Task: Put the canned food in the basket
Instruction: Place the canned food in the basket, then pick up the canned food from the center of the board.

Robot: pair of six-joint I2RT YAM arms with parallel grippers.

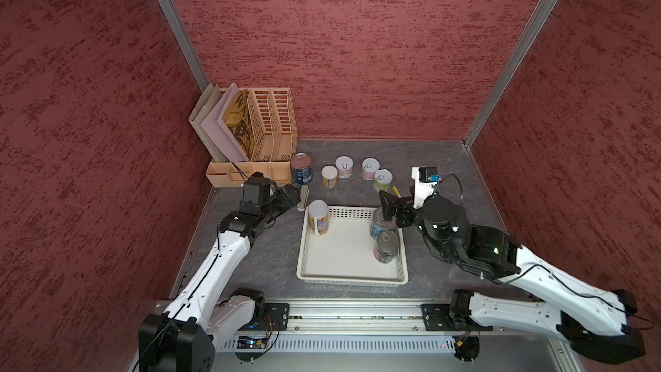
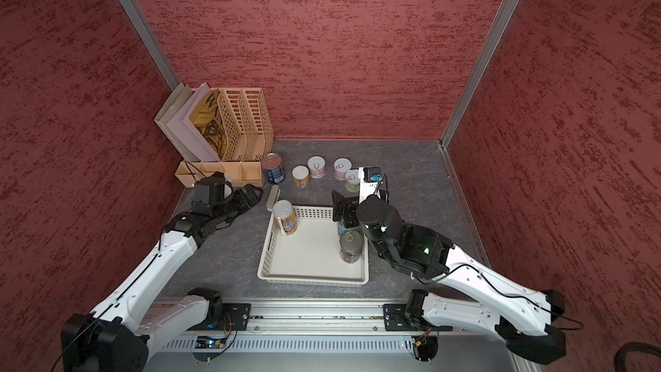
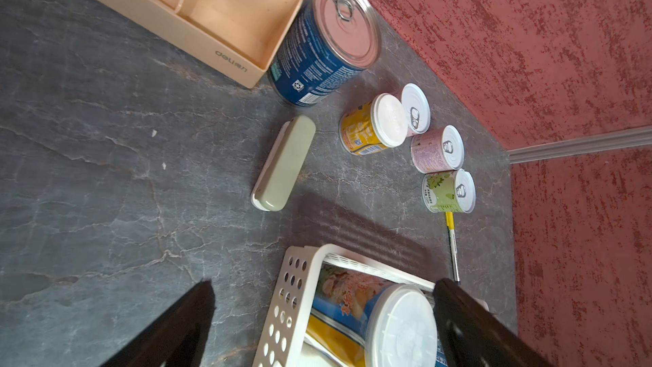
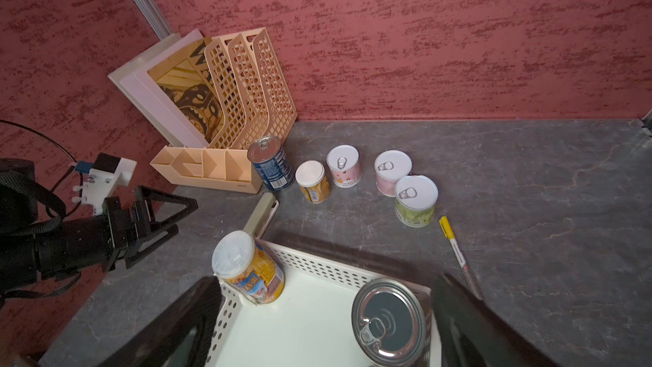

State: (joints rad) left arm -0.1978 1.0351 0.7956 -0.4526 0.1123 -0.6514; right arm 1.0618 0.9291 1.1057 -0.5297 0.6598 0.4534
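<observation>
three cans [image 1: 318,217] in the basket [image 1: 343,252] (five more outside)

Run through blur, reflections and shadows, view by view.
In both top views, the wide lens splays the corner posts outward; in the left wrist view, the left gripper is blurred near the lens and the blue can mirrors the red wall in its lid; in the right wrist view, the right gripper blurs likewise, with a soft shadow beside the basket.
</observation>
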